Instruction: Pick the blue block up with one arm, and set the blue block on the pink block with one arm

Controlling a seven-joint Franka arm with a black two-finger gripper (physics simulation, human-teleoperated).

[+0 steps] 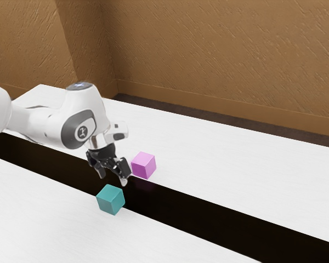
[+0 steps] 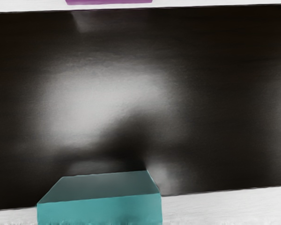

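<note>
Status: pre-grasp, nothing picked yet. The tool [image 1: 112,171], a black two-finger unit on the white arm [image 1: 71,123], hangs with its fingers spread and nothing between them. It sits above and just behind the blue block [image 1: 110,199], a small matte teal-blue cube.

That cube rests on the near white strip of the desk [image 1: 38,230], right at the edge of the dark glossy band [image 1: 208,219] that crosses the desk. In the wrist view the blue block [image 2: 100,199] is just under my hand and off-centre, with the band beyond it.

The target is the pink block [image 1: 143,165], a small magenta-pink cube. It sits across the band on the far white strip, right at the band's edge and near the tool. Its edge [image 2: 110,2] just shows past the band in the wrist view.

Next move, as I read it:
- Shift the tool over the blue block, line the fingers up with two opposite faces, drop and close.
- Then lift and carry it across the band to the pink one. It's a short hop.

Markings: there's a round emblem [image 1: 83,131] on the arm's joint cap, which I can't read as text. No labels on either cube.
</note>
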